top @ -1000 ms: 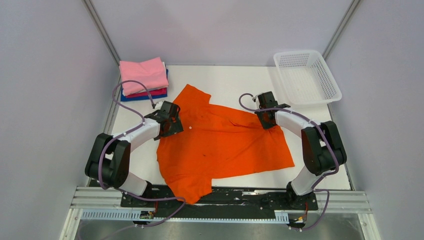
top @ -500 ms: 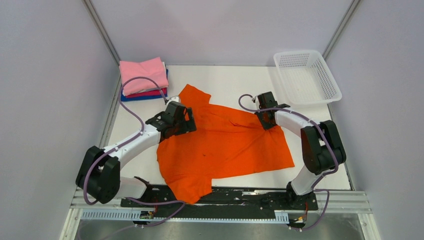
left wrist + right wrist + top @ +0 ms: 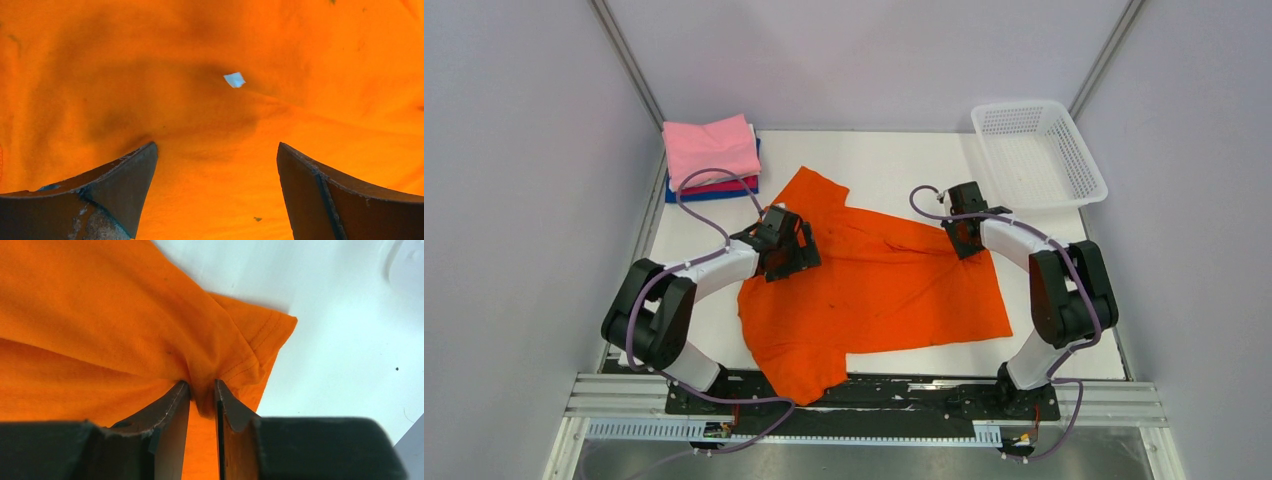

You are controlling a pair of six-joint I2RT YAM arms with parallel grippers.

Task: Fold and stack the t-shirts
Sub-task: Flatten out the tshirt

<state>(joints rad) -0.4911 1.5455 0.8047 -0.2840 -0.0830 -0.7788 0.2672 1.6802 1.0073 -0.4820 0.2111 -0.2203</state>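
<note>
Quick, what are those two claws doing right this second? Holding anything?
Left gripper: open, holding nothing, above the orange t-shirt.
Right gripper: closed, pinching a fold of the orange t-shirt.

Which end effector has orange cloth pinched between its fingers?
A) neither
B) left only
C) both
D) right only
D: the right wrist view shows the right end effector with a fold of the orange t-shirt bunched between its close-set fingers; the left end effector stands wide open over the cloth.

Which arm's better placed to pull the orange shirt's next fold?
Right. The right gripper pinches the orange t-shirt at a hemmed corner; the left gripper hangs open over flat cloth, gripping nothing.
</note>
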